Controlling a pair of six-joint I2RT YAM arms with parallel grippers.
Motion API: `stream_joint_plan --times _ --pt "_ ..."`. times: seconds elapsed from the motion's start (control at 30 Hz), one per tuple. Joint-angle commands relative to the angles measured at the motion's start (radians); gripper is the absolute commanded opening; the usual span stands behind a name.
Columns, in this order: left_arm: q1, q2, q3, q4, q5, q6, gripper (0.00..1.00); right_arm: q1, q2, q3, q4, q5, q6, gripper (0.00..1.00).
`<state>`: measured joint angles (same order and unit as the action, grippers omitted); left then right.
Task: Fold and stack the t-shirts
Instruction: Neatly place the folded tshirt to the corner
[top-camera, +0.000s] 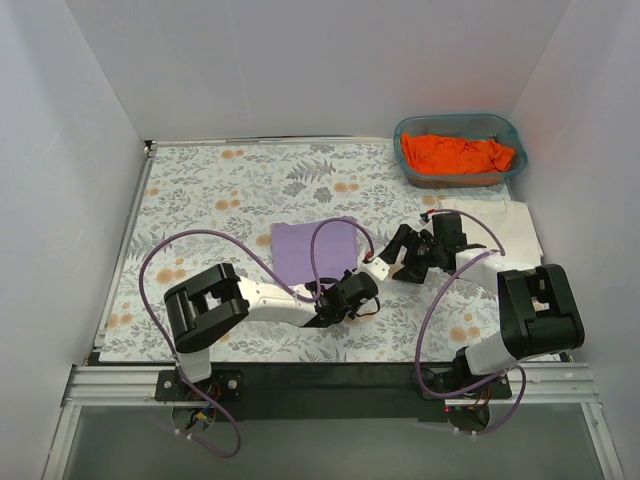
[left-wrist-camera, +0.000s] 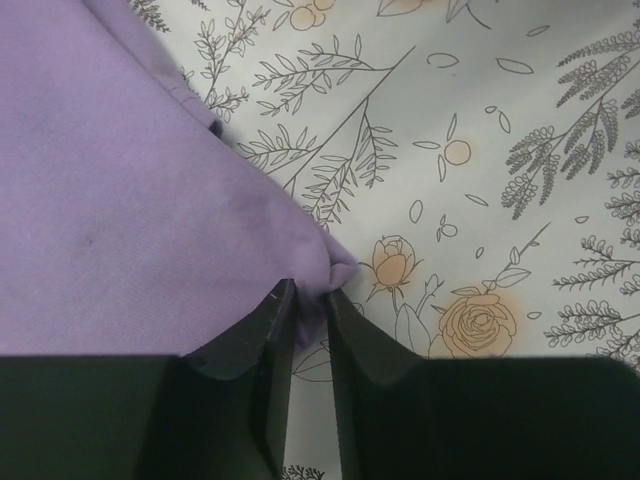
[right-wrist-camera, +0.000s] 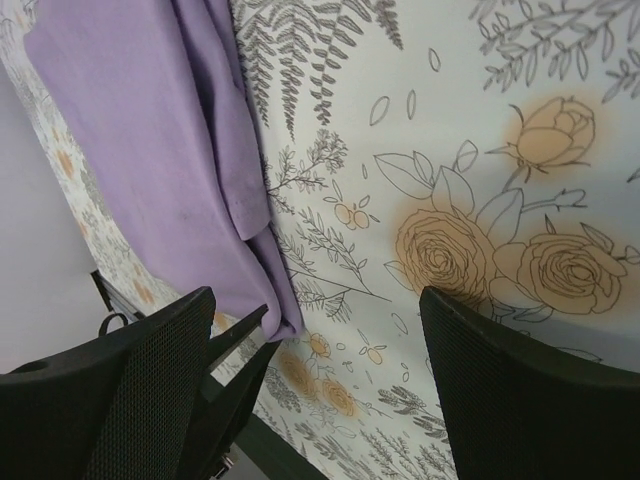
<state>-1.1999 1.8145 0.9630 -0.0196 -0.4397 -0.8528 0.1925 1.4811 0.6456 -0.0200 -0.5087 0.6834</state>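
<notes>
Left gripper (left-wrist-camera: 308, 292) pinches a corner of the folded purple shirt (left-wrist-camera: 120, 200), flat on the tablecloth (left-wrist-camera: 480, 150), probably to lift it for another fold (right gripper (right-wrist-camera: 318, 300) gapes wide, empty).

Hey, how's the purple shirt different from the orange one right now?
The purple shirt lies flat and smoothed in the middle of the tablecloth. The orange shirt sits crumpled in the teal basket at the far right corner. The left gripper pinches a corner of the purple shirt in its fingers, and nothing touches the orange shirt. Both are plain, single-colour cloth.
</notes>
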Motion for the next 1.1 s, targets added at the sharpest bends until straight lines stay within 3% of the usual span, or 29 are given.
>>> stream_joint_plan --times 0.0,0.13,0.23,0.43,1.07 --pt "-0.003 0.019 -0.013 0.006 -0.025 -0.009 0.17 0.008 0.008 -0.026 0.109 0.016 0.096 0.75" --pt "0.0 0.012 -0.015 0.014 -0.036 -0.019 0.11 0.016 0.015 -0.038 0.12 0.027 0.133 0.75" --pt "0.003 0.006 -0.009 0.014 -0.048 -0.018 0.01 0.024 0.001 -0.046 0.126 0.053 0.163 0.75" --pt "0.022 -0.027 -0.018 0.014 -0.042 -0.048 0.0 0.05 0.041 -0.023 0.152 0.064 0.176 0.75" --pt "0.043 -0.135 0.014 0.014 -0.076 -0.084 0.0 0.239 0.384 0.213 0.187 0.05 0.139 0.73"
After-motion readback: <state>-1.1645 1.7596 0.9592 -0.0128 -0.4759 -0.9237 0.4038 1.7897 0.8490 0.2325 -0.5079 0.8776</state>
